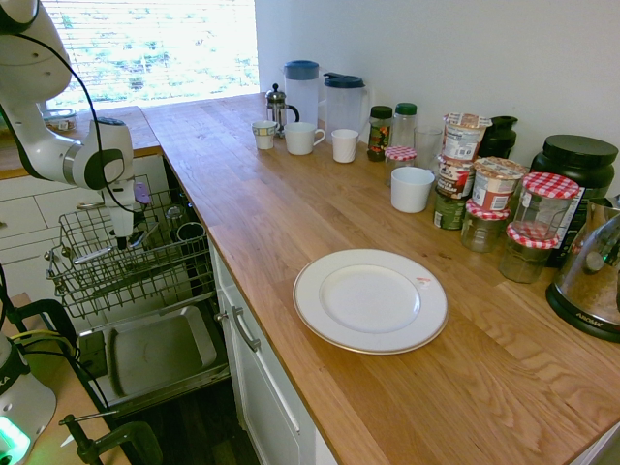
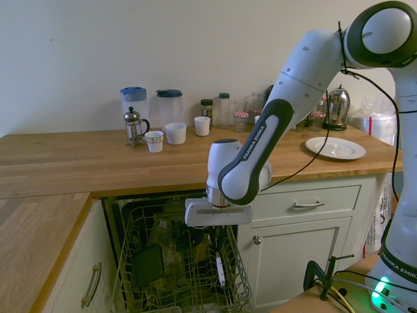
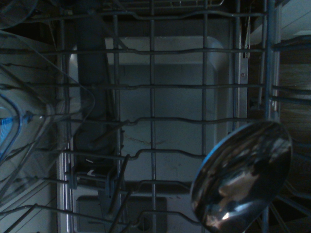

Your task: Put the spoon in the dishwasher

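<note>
End effector (image 1: 122, 240): closed on the slim silver metal spoon (image 3: 243, 174); fingers pointed downward over the dishwasher rack.
Spoon: held above the rack, with its shiny oval bowl projecting to one side of the grip. The wires are seen beyond it in the wrist view; whether any wire is touched cannot be told.
Reason for grip: the narrow handle is judged to be pinched so that the bowl is left free and little bulk is added between the wires.
Dark grey wire rack (image 1: 92, 308): drawn out beneath the arm. Access from above is thereby given, presumably the reason for the downward approach.
Rack contents: a dark flat piece (image 2: 148, 266) and clear ware (image 2: 171, 264) are carried; contact with these is the likely hazard in lowering.
Dishwasher door (image 1: 160, 349): steel-lined, lowered below the rack; support for the extended rack is inferred.
Step in hand: placement, judged late in the task. A short descent into a free gap is called for, then release; a spoon let go too high could slip through the wires.
Wooden tabletop (image 1: 262, 208): beside the dishwasher; a white round plate (image 1: 370, 298) is laid flat near its edge, with white cups, jars and a kettle (image 1: 593, 276) set farther back.
</note>
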Robot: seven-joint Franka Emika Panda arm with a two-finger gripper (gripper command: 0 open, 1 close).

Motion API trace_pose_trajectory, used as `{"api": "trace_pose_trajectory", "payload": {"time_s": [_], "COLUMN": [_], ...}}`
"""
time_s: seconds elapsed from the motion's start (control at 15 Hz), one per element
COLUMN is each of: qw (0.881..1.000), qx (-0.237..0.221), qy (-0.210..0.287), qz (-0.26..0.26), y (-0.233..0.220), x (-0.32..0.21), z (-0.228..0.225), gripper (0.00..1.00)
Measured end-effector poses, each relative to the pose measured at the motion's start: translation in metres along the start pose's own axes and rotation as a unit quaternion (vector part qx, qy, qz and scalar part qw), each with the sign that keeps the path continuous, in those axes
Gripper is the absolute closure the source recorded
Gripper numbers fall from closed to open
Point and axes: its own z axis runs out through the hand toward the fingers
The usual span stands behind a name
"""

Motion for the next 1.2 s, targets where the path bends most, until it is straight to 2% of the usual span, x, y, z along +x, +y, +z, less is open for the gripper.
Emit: {"api": "trace_pose_trajectory", "payload": {"time_s": [0.13,0.2,1.2], "qw": [1.000,1.000,1.000], "qx": [-0.004,-0.004,0.003], "qy": [0.000,-0.001,0.000], "qz": [0.000,-0.004,-0.017], "y": [-0.007,-0.010,-0.020], "x": [0.003,0.002,-0.007], "z": [0.011,0.015,0.015], "gripper": [1.00,0.00,0.00]}}
